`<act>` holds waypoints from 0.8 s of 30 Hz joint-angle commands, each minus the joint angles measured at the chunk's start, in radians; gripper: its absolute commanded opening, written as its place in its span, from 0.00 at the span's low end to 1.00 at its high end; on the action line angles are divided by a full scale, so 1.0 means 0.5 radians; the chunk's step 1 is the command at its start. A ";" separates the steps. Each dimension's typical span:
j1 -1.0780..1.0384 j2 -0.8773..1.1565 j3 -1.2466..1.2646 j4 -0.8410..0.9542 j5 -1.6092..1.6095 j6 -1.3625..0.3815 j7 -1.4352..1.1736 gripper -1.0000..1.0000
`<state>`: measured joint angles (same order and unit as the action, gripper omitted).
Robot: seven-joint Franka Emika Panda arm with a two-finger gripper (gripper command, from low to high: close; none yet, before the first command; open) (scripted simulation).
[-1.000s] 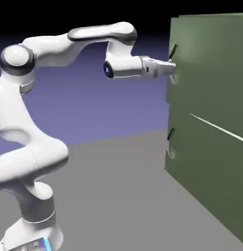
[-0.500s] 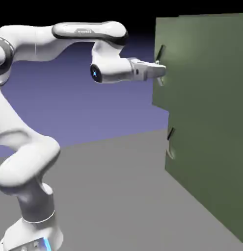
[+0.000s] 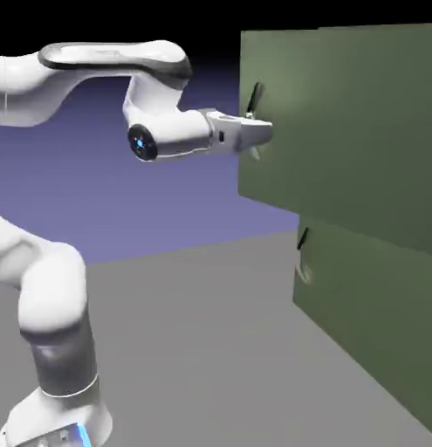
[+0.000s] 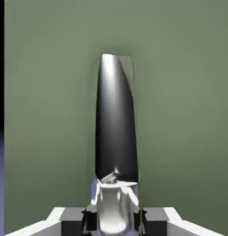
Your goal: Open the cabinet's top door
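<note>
In the exterior view, my white two-finger gripper (image 3: 264,131) reaches from the left to the free edge of the upper flat olive-green door panel (image 3: 341,131), at the dark slanted bar handle (image 3: 255,98). That door stands swung out to the left past the lower olive-green door panel (image 3: 367,306), which carries its own short dark handle (image 3: 303,237) near its left edge. The tall olive-green cabinet fills the right side, beyond the grey floor (image 3: 193,349). My white jointed arm (image 3: 58,292) stands at the left, its upper part partly outside the picture.

In the hand view, the dark glossy handle stands upright in the middle against the green door, with a shiny silver piece at its lower end. I have my fingers drawn in narrow, clamped on that silver part (image 4: 112,212), one finger on either side. The door's edge runs down the far left, with a dark and violet strip beyond it.
</note>
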<state>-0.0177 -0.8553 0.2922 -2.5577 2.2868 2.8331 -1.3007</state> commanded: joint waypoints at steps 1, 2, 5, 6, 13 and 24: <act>0.062 -0.048 -0.062 -0.047 -0.086 -0.006 0.049 0.00; 0.119 -0.096 -0.121 -0.091 -0.173 -0.013 0.098 0.00; 0.265 -0.240 -0.280 -0.211 -0.434 -0.032 0.250 0.00; 0.305 -0.288 -0.326 -0.248 -0.521 -0.039 0.303 0.00; 0.432 -0.614 -0.583 -0.473 -1.130 -0.157 0.706 0.00; 0.188 -1.103 -1.086 -0.687 -2.087 -0.816 1.241 0.00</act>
<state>0.0761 -1.4068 -0.2511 -2.9012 1.2432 2.4239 -0.6805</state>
